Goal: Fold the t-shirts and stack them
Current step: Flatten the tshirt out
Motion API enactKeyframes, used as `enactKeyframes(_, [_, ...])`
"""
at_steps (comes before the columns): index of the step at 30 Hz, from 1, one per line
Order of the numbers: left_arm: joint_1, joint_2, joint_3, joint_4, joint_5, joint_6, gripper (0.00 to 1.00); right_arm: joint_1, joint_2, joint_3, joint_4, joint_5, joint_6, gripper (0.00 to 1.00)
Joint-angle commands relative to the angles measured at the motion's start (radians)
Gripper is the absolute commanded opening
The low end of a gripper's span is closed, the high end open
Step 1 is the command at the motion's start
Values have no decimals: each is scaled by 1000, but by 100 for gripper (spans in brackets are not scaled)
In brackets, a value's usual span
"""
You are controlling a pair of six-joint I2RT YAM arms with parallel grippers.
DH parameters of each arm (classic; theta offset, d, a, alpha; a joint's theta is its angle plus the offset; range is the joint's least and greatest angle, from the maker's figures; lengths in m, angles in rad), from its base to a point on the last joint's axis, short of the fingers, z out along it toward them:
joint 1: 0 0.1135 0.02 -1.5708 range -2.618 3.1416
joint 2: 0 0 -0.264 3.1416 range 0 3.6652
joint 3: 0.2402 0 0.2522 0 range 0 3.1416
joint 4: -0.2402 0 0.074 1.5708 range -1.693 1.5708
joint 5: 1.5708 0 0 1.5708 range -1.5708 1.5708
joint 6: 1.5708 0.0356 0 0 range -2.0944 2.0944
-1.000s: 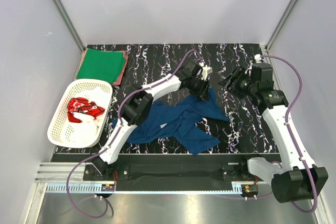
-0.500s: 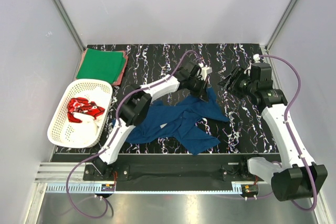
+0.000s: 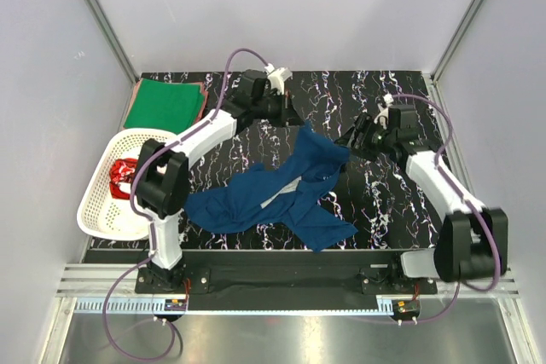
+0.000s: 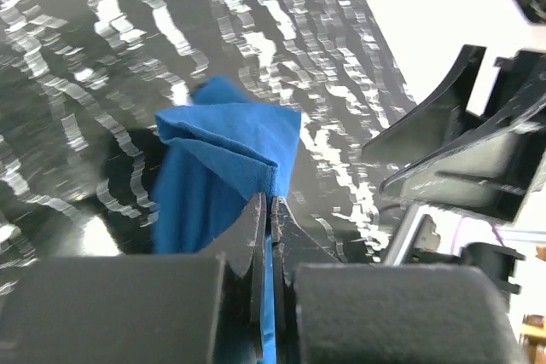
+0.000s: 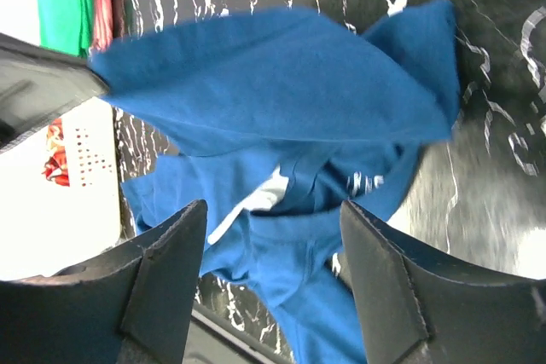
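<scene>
Pinching a corner of the navy blue t-shirt (image 3: 290,189), the left gripper (image 4: 271,207) is clamped together on the cloth and holds that corner up over the far middle of the black marbled table (image 3: 384,95). The rest of the shirt drapes down, crumpled, toward the near edge. The right gripper (image 5: 273,236) hangs just beside the raised cloth, its two fingers spread apart and holding nothing. In the far left corner, the green t-shirt (image 3: 162,104) lies folded on top of the reddish-pink t-shirt (image 3: 201,101). The red t-shirt (image 3: 121,178) sits bunched in a white lattice basket (image 3: 94,215) at the table's left edge.
</scene>
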Motion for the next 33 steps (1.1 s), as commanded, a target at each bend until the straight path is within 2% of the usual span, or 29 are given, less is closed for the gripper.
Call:
enactKeyframes(1, [19, 34, -68, 18, -5, -10, 0, 4, 133, 60, 169, -87, -72, 70])
enactKeyframes(7, [85, 97, -105, -88, -106, -24, 0, 4, 400, 301, 68, -78, -162, 68])
enactKeyframes(12, [110, 136, -103, -185, -184, -43, 0, 10, 623, 545, -113, -87, -251, 69])
enactKeyframes(15, [124, 150, -103, -246, -280, -96, 0, 39, 764, 672, -210, -21, -325, 69])
enactKeyframes(23, [141, 150, -154, -228, -338, -211, 1, 114, 1003, 1019, -478, -45, -436, 66])
enactKeyframes(33, [201, 269, 42, -199, -316, -233, 0, 134, 1267, 1409, -644, -136, -397, 67])
